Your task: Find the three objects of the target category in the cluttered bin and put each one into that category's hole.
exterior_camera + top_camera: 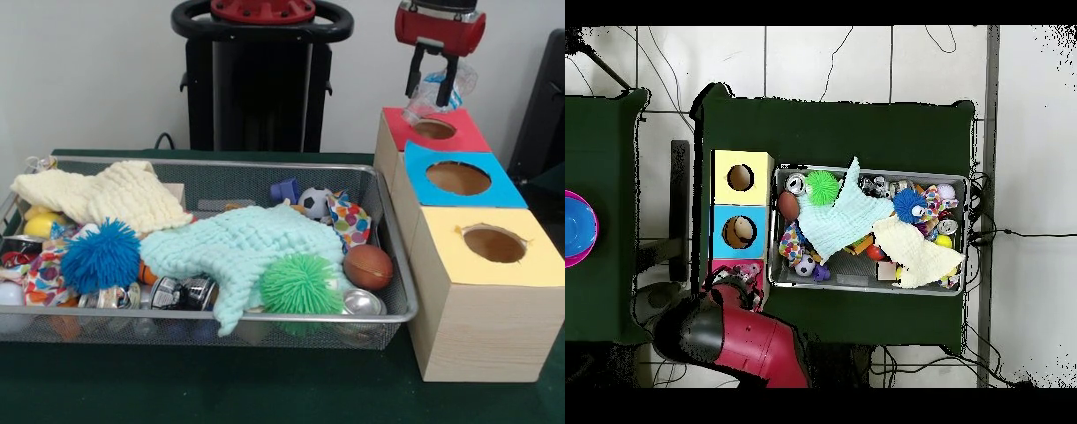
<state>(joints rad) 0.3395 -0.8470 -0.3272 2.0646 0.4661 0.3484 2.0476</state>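
Note:
The wire mesh bin point(212, 314) lies on the green table, full of clutter; it also shows in the overhead view point(865, 285). The red-topped box stands at the bin's far right corner, with its round hole point(433, 129). My gripper point(433, 87) hangs just above that hole, shut on a crumpled clear plastic item point(439, 95) whose lower end reaches the hole's rim. In the overhead view the arm point(730, 335) covers the red box point(725, 270) and its hole.
The blue-topped box's hole point(458, 177) and the yellow-topped box's hole point(494, 244) lie nearer the camera. In the bin: a mint knit cloth point(238, 252), a cream cloth point(106, 194), a blue fuzzy ball point(100, 256), a green spiky ball point(300, 284), a brown ball point(367, 266), a soccer ball point(314, 202) and cans.

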